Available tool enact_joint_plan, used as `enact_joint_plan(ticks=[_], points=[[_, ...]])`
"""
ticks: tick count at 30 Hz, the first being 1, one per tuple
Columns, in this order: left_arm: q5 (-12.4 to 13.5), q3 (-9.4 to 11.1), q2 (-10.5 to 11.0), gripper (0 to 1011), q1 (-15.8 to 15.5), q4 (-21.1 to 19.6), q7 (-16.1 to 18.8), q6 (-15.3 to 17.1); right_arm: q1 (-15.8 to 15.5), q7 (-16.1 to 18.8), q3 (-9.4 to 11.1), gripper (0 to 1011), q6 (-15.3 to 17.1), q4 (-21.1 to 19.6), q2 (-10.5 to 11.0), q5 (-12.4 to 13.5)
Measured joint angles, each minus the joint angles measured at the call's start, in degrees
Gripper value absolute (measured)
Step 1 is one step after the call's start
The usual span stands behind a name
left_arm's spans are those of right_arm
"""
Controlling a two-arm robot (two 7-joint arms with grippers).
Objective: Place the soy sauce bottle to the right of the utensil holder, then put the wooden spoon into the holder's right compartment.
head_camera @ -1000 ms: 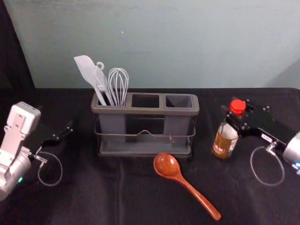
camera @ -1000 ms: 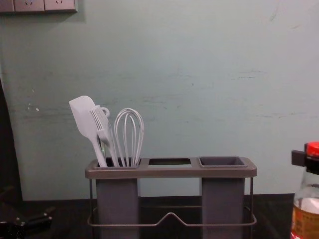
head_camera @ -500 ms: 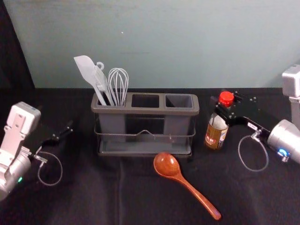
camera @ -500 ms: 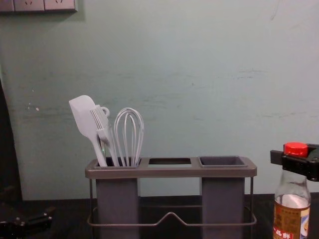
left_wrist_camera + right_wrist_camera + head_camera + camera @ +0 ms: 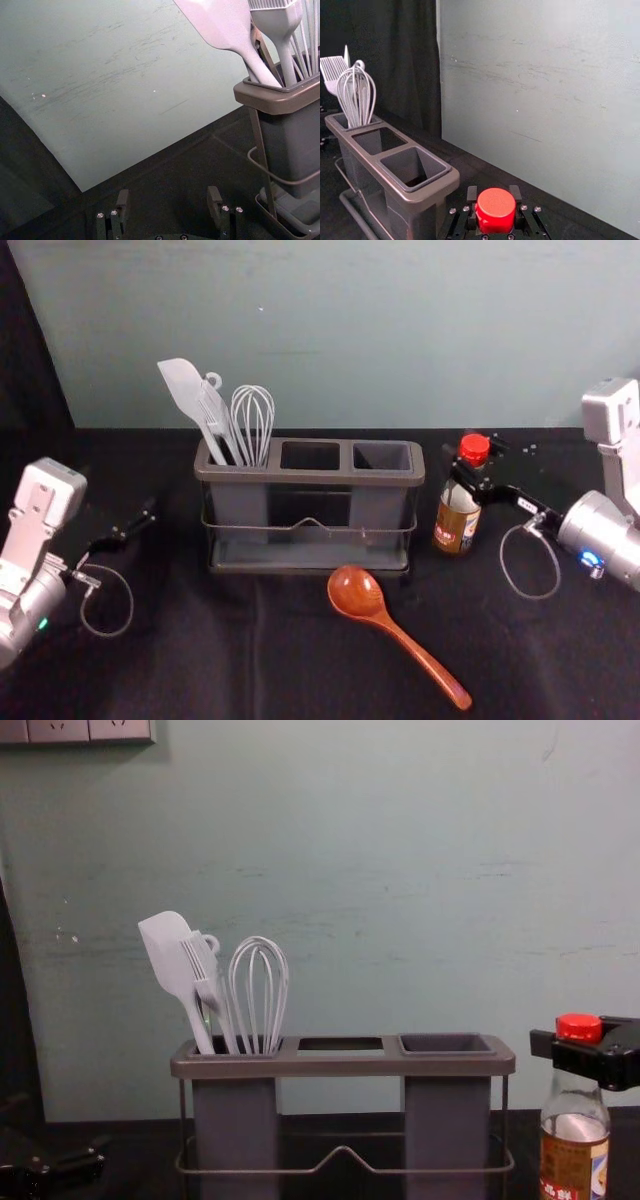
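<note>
Right claw (image 5: 471, 468) | pinching bottle (image 5: 456, 523) | reaching inward, right of holder (image 5: 310, 478) | left claw (image 5: 136, 521) spread, at left

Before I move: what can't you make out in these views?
- Bottle base: chest view, cut by bottom edge.
- Bottle neck top: chest view, behind right gripper.
- Label print: head view, too small.
- Whisk handle end: head view, inside the left compartment.
- Right compartment floor: head view, behind its front wall.

so one grey three-slot plastic holder (image 5: 320, 479), one red-capped glass bottle (image 5: 456, 525), one shiny wooden spoon (image 5: 356, 592), one white paddle-shaped spatula (image 5: 168, 948), one white brush (image 5: 209, 993), one white wire whisk (image 5: 268, 980)
</note>
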Motion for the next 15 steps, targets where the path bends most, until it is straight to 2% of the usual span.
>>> enact_joint_plan(ticks=[15], points=[[0.0,0.0,0.0,1011,0.0,0.0,0.0,0.0,0.3,0.9,0.2,387,-1.4,1.7,-0.9,0.3]])
